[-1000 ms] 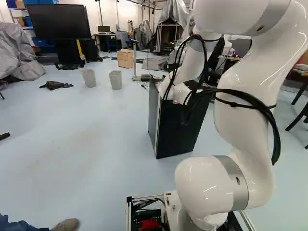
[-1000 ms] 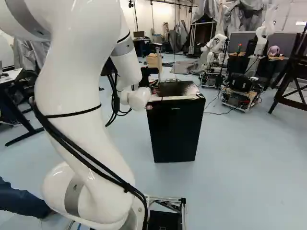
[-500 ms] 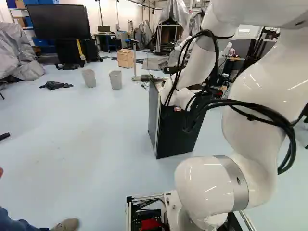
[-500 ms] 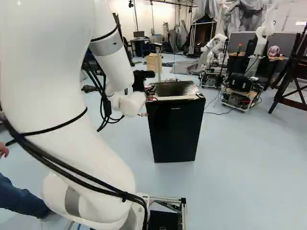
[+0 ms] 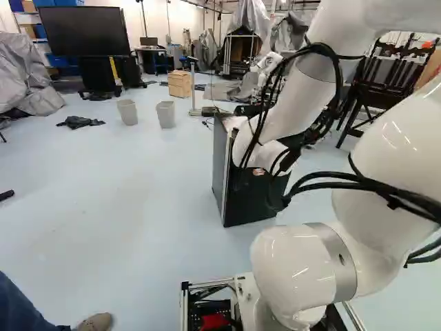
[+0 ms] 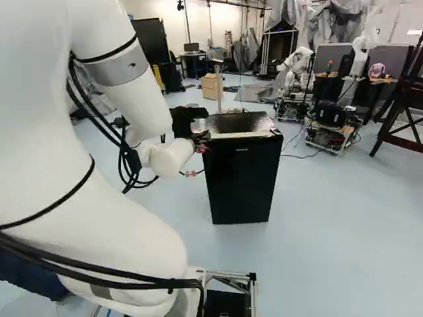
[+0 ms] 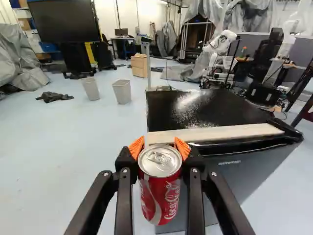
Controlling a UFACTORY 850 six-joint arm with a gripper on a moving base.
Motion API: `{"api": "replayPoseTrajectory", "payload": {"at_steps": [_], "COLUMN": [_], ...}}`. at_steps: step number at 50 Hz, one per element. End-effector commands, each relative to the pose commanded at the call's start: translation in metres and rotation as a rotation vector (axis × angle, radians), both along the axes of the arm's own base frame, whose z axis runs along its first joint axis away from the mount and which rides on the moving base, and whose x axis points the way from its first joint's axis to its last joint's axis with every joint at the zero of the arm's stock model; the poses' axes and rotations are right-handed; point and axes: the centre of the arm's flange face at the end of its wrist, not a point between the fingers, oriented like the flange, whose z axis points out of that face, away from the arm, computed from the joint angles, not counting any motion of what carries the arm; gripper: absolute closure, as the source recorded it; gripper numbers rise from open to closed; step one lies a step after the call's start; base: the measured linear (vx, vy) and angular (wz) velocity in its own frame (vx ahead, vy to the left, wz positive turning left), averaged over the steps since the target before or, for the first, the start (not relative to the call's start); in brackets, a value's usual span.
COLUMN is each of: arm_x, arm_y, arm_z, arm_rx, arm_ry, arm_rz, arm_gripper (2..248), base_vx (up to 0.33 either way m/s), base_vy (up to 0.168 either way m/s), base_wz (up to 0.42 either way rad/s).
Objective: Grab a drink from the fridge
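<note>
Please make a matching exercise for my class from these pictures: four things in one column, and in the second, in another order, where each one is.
Things:
1. Red can
2. Pale strip
3. Grey bins
4. Large dark screen

Places:
A. Standing side by side on the floor
B. Raised off the floor, beyond the bins
C. Held in the gripper
D. Along the top front edge of the fridge

Right pairs: 1-C, 2-D, 3-A, 4-B

Big black screen [image 5: 84, 32]; dark cloth [image 5: 80, 122] on floor [image 5: 124, 200] near two grey bins [image 5: 165, 114]; wooden box [image 5: 180, 85] beyond.
</note>
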Motion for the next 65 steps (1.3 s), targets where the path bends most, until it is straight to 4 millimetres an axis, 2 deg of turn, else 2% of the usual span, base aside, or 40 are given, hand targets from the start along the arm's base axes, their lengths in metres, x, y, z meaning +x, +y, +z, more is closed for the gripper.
{"api": "replayPoseTrajectory", "payload": {"at_steps": [14,29,46,65], "arm_x": [-0.03,-0.052,-0.065,-0.067], "arm_y": [0.003,0.005,0.006,0.006], "arm_z": [-0.009,-0.017,-0.022,-0.023], "arm_rx": [0.004,0.006,0.008,0.008], "arm_ry": [0.035,0.062,0.077,0.08], "arm_rz": [0.003,0.005,0.007,0.007], "arm_gripper": [149,149,149,149], "base_vx": [0.0,0.0,0.0,0.0], "base_vy": [0.0,0.0,0.0,0.0], "base_wz": [0.0,0.0,0.0,0.0]}}
